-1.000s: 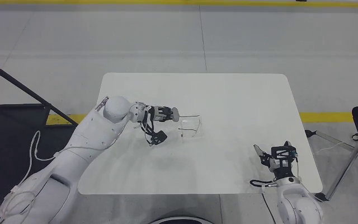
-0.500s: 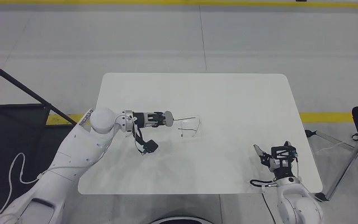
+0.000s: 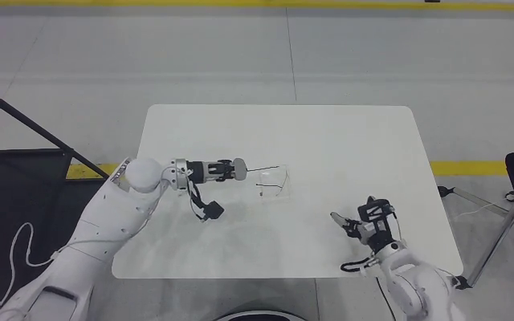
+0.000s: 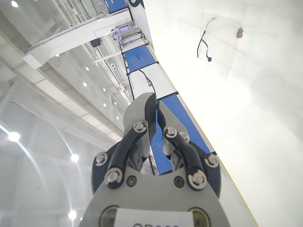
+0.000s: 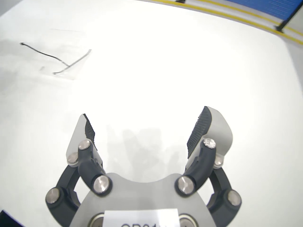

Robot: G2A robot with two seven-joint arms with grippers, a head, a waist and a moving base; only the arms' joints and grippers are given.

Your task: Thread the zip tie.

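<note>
Top view: the left gripper [image 3: 241, 168] stands level over the left half of the table [image 3: 345, 132], pointing right; a short strand sticks out from its tips in the air, separate from the dark strands lying at a clear sheet [image 3: 271, 181] near the table's middle; the right gripper [image 3: 345, 223] is over the near right part, aimed toward the sheet and well apart from it. Changes noted: within the last second the left arm has drawn back a little from the sheet and rolled its wrist, while the far end of the held strand moved back with it; the right arm, parked at the near right edge half a second ago, has come in toward the middle. Left wrist view: the left gripper [image 4: 154, 95] is pressed together at the tips, with a thin black strand issuing from between them, judged to be the tie's tail; it ends in the air, and a separate strand with a small black head lies on the table. Right wrist view: the right gripper [image 5: 144, 112] is spread wide with nothing between its pads; the separate strands lie ahead at the sheet. Assessment: tail secured, head not yet taken, nothing threaded; the right arm's advance reads as an approach to the head; the strand looks thin and springy, so a shallow pinch may slip.
</note>
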